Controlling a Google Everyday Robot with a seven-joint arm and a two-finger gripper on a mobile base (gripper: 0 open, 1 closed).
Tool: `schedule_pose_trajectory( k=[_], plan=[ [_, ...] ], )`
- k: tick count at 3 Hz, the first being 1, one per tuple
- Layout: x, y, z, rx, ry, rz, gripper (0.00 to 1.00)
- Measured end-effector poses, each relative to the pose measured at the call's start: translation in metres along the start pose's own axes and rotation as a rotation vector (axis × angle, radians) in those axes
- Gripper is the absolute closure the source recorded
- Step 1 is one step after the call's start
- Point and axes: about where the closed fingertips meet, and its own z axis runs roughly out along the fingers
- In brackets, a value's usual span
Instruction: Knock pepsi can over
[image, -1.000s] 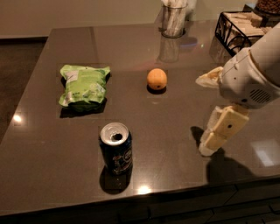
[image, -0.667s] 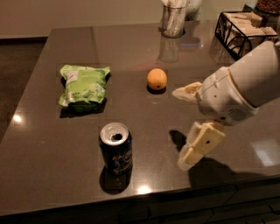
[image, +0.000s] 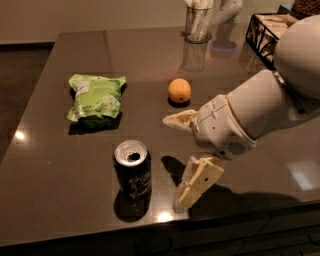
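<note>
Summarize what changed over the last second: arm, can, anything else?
The gripper moved left across the table toward the pepsi can. Its fingers are spread and it now sits just right of the can, with a gap between them. Nothing was grasped or released. The can is still upright in the same spot. The green bag, orange and glass tumbler have not moved.

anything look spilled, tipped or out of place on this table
Nothing stands out. The pepsi can stands upright near the front edge, with no liquid around it. The tool hovers beside it, fingers spread, not touching. The green bag and orange lie farther back.
</note>
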Motion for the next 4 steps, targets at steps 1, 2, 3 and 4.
schedule_pose_trajectory(
  k=[1,2,3,4],
  plan=[
    [-0.017,0.009,0.025,-0.04,-0.027,-0.02,0.0],
    [-0.032,0.01,0.046,-0.067,-0.034,-0.033,0.0],
    [-0.044,0.007,0.055,-0.074,-0.036,-0.03,0.15],
    [-0.052,0.004,0.053,-0.074,-0.051,-0.022,0.38]
  ],
)
